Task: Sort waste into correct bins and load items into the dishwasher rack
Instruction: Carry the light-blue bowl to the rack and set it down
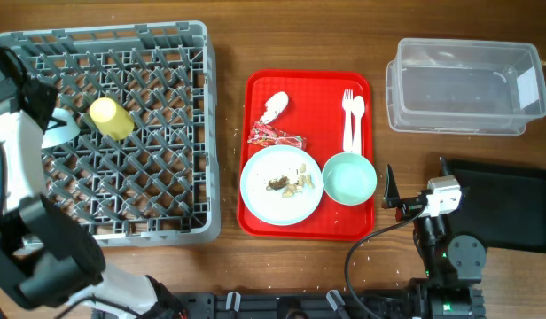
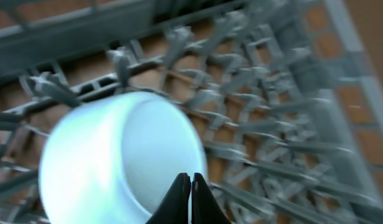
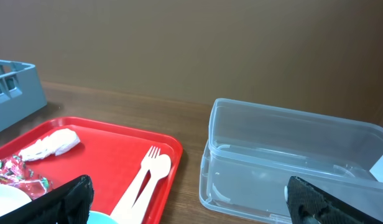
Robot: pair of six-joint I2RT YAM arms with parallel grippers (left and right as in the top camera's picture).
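The grey dishwasher rack holds the yellow cup and my left gripper holds the pale green saucer above the pegs. In the left wrist view my left gripper is shut, its tips at the saucer's rim; everything else there is blurred. My right gripper is open and empty to the right of the red tray. On that tray lie the napkin, red wrapper, white plate with food scraps, mint bowl, fork and spoon.
The clear tub stands at the back right and also shows in the right wrist view. The black tray lies at the front right beside my right arm. Bare wood separates the rack, the red tray and the tub.
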